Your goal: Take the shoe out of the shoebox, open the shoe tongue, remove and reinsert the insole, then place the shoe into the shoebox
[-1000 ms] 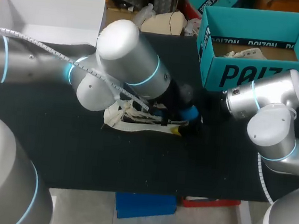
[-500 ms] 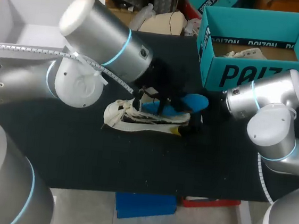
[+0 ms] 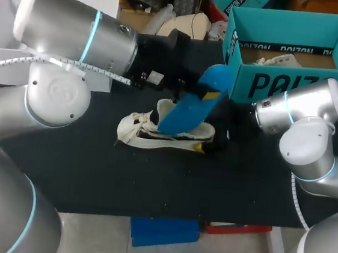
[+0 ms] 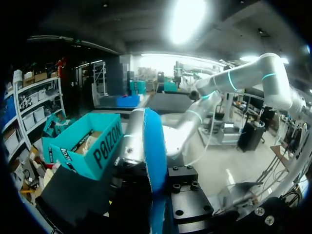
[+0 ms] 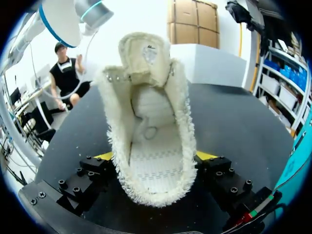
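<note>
**newbie:** One second on, is the insole (image 3: 189, 107) out yet?

**me:** Yes! My left pincer (image 3: 210, 96) is clamped on it and has lifted it up. My right pincer (image 5: 155, 157) squeezes the shoe (image 3: 156, 134) heel mid-bench, shoebox (image 3: 282, 84) at 2 o'clock. Reinserting's next.

Seeing a cream shoe (image 3: 137, 133) with a dark-edged sole sitting sole-down on the black table (image 3: 91, 173), toe pointing toward the robot's left, heel toward its right. Gaping wide at the collar, tongue standing up at the far end, fleecy lining fringing the opening, pale stitched bottom showing inside. Noting a bright blue insole (image 3: 189, 107) hanging tilted over the shoe, lower end clear above the opening, upper end rising toward the teal shoebox (image 3: 282, 85). Finding that box standing open and upright at the table's far right, near the shoe's heel.
</note>
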You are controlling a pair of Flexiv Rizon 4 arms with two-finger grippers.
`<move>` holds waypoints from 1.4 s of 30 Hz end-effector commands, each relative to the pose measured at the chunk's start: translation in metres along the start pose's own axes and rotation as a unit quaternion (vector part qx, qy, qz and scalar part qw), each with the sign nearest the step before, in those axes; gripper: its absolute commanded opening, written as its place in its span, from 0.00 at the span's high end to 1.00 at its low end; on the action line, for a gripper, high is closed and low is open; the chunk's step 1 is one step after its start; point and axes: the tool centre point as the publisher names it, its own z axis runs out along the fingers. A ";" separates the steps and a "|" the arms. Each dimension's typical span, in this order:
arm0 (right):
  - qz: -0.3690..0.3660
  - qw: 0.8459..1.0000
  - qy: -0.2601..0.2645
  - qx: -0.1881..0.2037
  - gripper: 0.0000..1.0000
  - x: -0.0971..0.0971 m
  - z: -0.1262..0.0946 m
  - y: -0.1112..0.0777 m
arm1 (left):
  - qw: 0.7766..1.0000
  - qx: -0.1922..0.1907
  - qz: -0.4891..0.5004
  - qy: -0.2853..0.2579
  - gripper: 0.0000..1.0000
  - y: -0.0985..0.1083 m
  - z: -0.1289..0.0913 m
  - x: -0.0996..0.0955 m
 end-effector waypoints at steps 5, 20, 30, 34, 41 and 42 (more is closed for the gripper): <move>0.000 1.000 0.000 0.001 1.00 -0.001 0.003 -0.003 | 1.000 0.013 0.000 -0.015 1.00 0.008 -0.026 0.011; 0.000 1.000 0.000 0.001 1.00 -0.001 0.003 -0.003 | 0.984 0.091 -0.155 -0.004 1.00 -0.004 -0.059 0.016; 0.000 1.000 0.000 0.001 1.00 -0.001 0.003 -0.003 | 0.962 0.149 -0.224 0.049 1.00 -0.044 -0.082 0.034; 0.000 1.000 0.000 0.001 1.00 -0.001 0.003 -0.003 | 0.956 0.171 -0.230 0.066 1.00 -0.059 -0.088 0.041; 0.000 1.000 0.000 0.001 1.00 -0.001 0.003 -0.003 | 0.956 0.175 -0.224 0.072 1.00 -0.082 -0.099 0.051; 0.000 1.000 0.000 0.001 1.00 -0.001 0.003 -0.003 | 0.955 0.178 -0.224 0.075 1.00 -0.086 -0.101 0.054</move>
